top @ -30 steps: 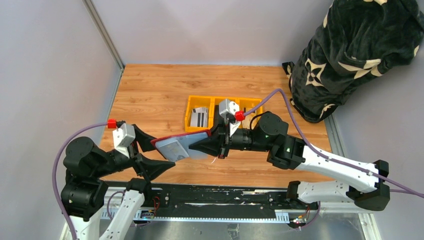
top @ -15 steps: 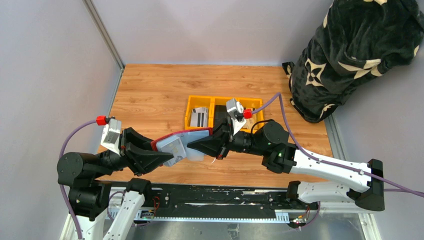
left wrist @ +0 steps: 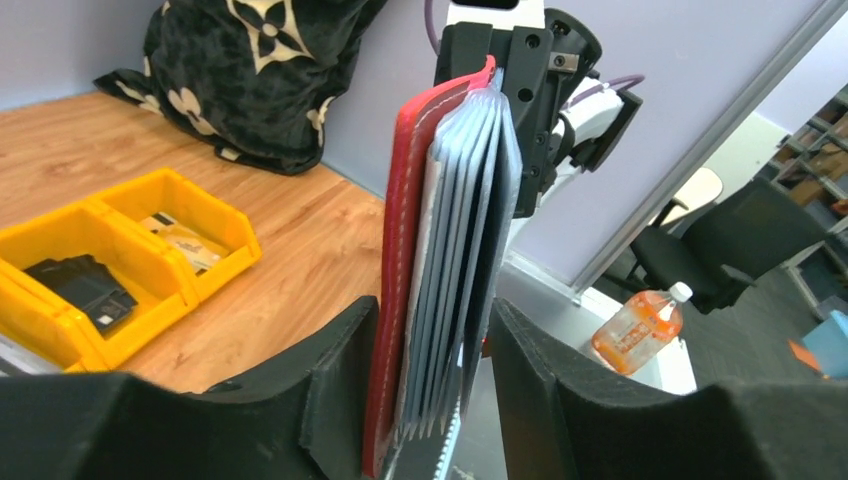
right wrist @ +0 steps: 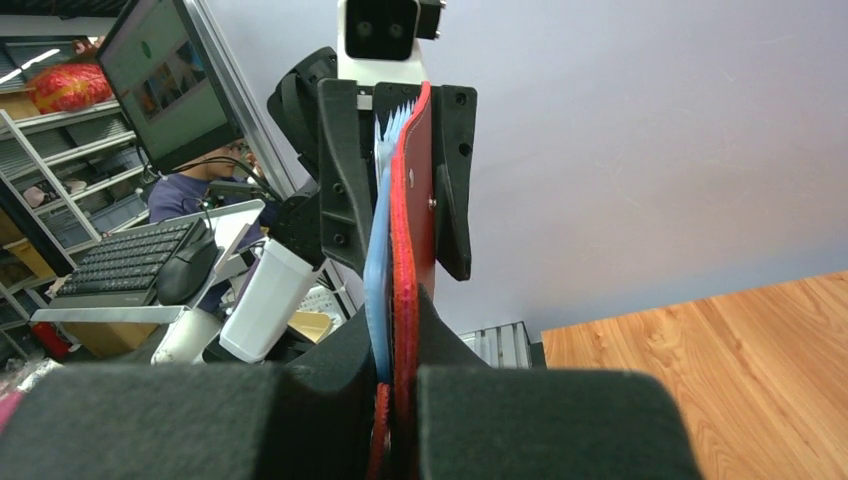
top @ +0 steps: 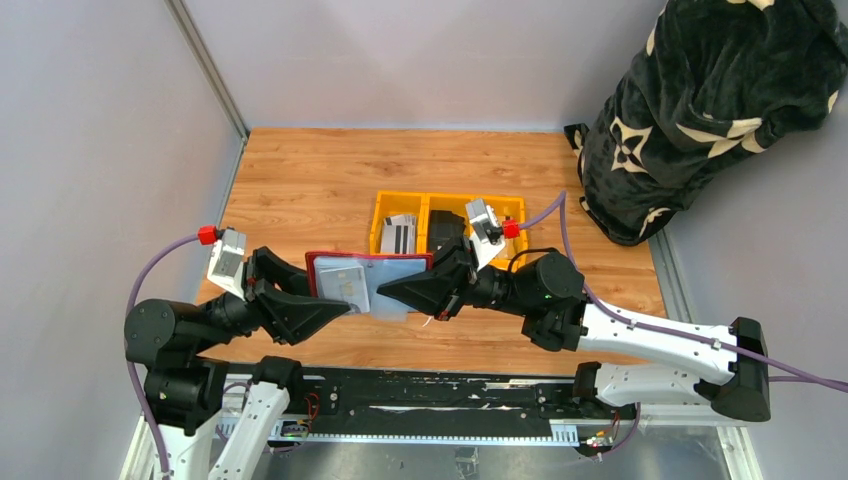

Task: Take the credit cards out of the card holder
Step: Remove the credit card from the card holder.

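The dark red card holder [top: 368, 281] hangs above the table between both grippers, its pale blue-grey sleeves facing up. A pale card [top: 348, 284] shows through the top sleeve. My right gripper [top: 402, 290] is shut on the holder's right edge; in the right wrist view it pinches the red cover [right wrist: 408, 300] and a blue sleeve. My left gripper [top: 322, 300] straddles the left edge. In the left wrist view the red cover [left wrist: 392, 300] rests against one finger, and a small gap separates the fanned sleeves [left wrist: 455, 250] from the other. A white card with black stripes [top: 398, 236] lies in the bin.
The yellow three-part bin [top: 425, 197] stands behind the holder, with a black item [top: 446, 228] in its middle part. It also shows in the left wrist view [left wrist: 215, 200]. A dark patterned blanket bundle [top: 710, 110] fills the back right corner. Grey walls close the left and back sides.
The holder has turned from tilted to level and risen slightly. My left gripper is closing around its left edge. My right gripper has stayed shut on it.
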Tool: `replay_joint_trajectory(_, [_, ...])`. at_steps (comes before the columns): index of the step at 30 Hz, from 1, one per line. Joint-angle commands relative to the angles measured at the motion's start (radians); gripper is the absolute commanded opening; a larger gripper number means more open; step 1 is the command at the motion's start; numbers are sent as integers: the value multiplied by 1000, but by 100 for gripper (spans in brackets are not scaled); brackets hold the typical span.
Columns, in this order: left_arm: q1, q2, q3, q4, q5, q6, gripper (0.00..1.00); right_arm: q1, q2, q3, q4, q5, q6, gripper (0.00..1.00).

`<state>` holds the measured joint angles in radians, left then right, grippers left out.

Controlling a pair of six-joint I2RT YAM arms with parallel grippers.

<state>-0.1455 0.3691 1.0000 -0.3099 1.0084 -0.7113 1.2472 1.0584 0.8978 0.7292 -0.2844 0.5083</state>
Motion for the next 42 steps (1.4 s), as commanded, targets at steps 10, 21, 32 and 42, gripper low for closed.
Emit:
replay_joint_trajectory(10, [1,5,-4,129,49,-137,37,21,9,-25,116,2,44,0])
replay_joint_trajectory(21, [1,30,-17,110,27,-102,8,21,-23,-26,25,40,30,29])
replay_joint_trajectory(32, [1,122,114,-371,-159,345,0,11,-237,117,-455,357,-148,68])
replay_joint_trajectory(42, [1,136,127,-400,-195,361,0,12,8,212,-398,19,29,63])
